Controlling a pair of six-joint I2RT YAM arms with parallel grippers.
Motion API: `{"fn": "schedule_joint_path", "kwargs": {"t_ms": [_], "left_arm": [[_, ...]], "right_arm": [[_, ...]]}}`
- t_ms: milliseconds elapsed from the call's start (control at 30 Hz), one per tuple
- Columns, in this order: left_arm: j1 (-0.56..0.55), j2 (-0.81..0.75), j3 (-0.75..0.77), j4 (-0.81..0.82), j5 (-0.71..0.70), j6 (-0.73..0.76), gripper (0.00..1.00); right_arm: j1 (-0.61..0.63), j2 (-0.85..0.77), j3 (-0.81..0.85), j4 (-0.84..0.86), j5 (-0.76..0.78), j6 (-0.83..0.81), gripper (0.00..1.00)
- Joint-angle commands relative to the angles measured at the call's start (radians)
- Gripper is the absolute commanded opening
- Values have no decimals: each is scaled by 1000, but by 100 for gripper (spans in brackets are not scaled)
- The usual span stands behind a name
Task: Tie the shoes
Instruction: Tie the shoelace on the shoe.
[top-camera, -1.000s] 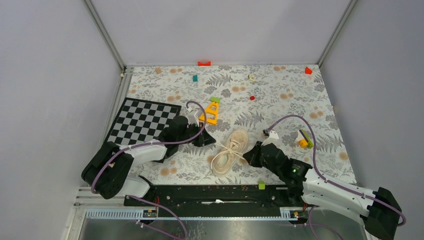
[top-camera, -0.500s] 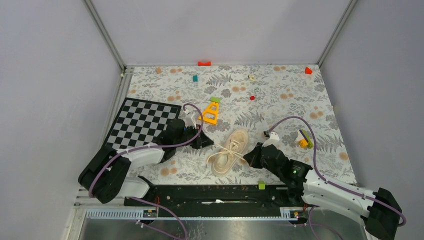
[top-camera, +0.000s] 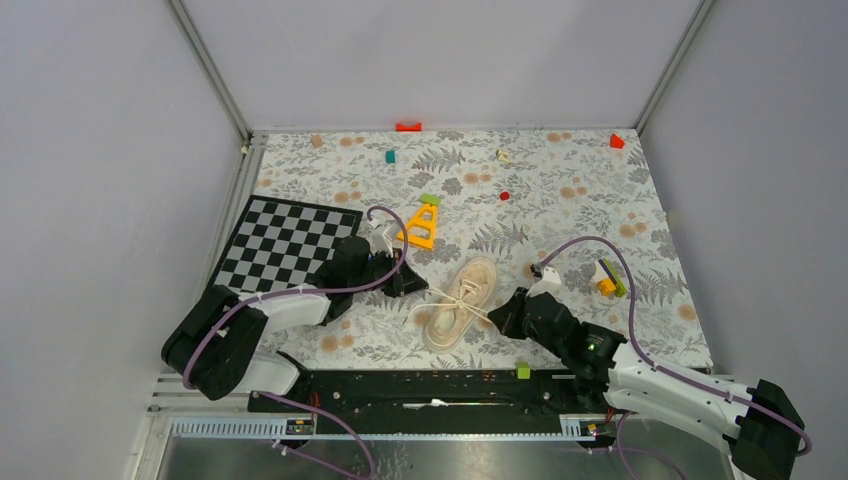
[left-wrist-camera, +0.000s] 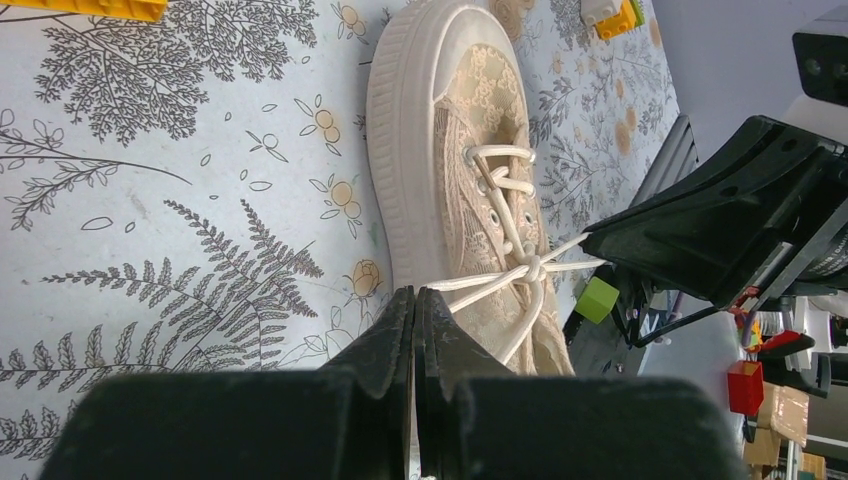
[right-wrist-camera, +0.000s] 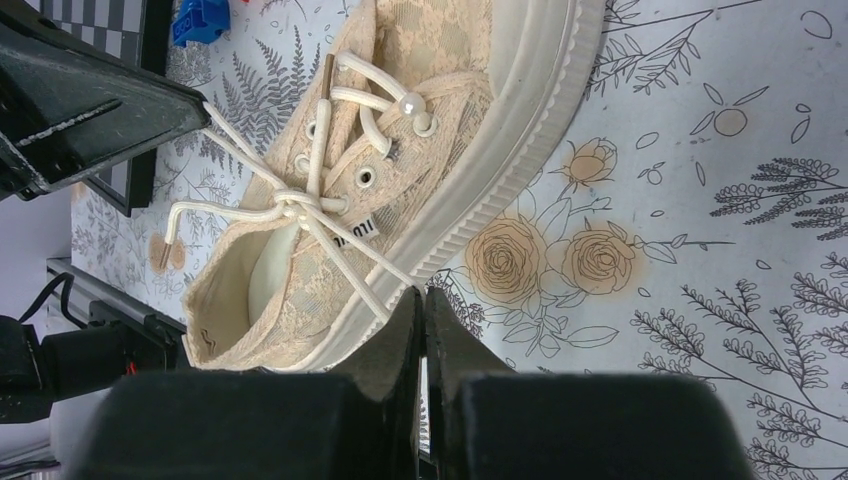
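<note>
The cream lace-fabric shoe lies on the floral mat between my two grippers, toe pointing away. Its pale laces meet in a knot over the tongue. My left gripper is shut on lace strands running from that knot, just off the shoe's left side. On the right side of the shoe, my right gripper is shut on strands drawn taut from the knot. A free lace end hangs by the heel. From above, the left gripper and the right gripper flank the shoe.
A checkerboard lies left of the left arm and an orange A-shaped piece behind it. A yellow and green block sits right of the shoe, a green cube on the near rail. Small blocks dot the far edge.
The left gripper has shifted slightly left and nearer, and the lace strands across the shoe have drawn tighter. The loose lace end near the heel now reaches farther left. The right gripper has barely moved.
</note>
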Motion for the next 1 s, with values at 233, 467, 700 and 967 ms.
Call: {"fn": "schedule_joint_path", "kwargs": {"t_ms": [233, 467, 700, 967], "left_arm": [[-37, 4, 44, 19, -62, 94, 0], [-38, 24, 35, 53, -29, 72, 0], [-42, 12, 32, 50, -21, 69, 0], [-43, 19, 31, 55, -15, 71, 0]], "right_arm": [[-2, 80, 196, -143, 75, -196, 66], [-2, 375, 409, -94, 70, -306, 62], [-20, 615, 550, -47, 3, -333, 47], [-37, 706, 577, -35, -34, -326, 44]]}}
